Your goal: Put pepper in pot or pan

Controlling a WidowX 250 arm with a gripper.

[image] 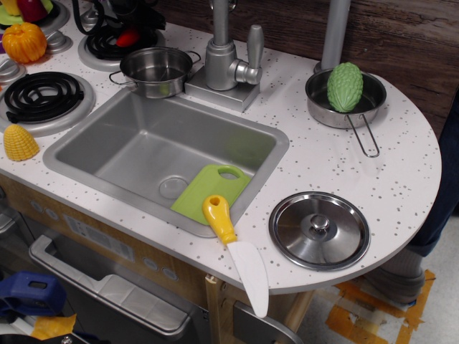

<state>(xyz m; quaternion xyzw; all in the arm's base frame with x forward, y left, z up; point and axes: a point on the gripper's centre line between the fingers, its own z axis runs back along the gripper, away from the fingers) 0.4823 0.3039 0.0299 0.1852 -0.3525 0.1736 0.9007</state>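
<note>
The red pepper [129, 37] lies on the back burner [107, 50] at the top left; only a small red patch of it shows. My black gripper [128, 20] is right over it at the top edge, its fingers around or on the pepper; the frame does not show whether they have closed. The empty steel pot [156, 70] stands just in front of that burner, beside the faucet [228, 57]. A small steel pan [319, 107] at the back right holds the bumpy light-green vegetable [345, 87].
The sink [129, 154] holds a green cutting board [210, 192]. A yellow-handled toy knife [233, 247] lies over the sink's front rim, with a steel lid [319, 229] to its right. An orange pumpkin toy [24, 41], yellow corn [19, 142] and a coil burner [43, 97] sit at the left.
</note>
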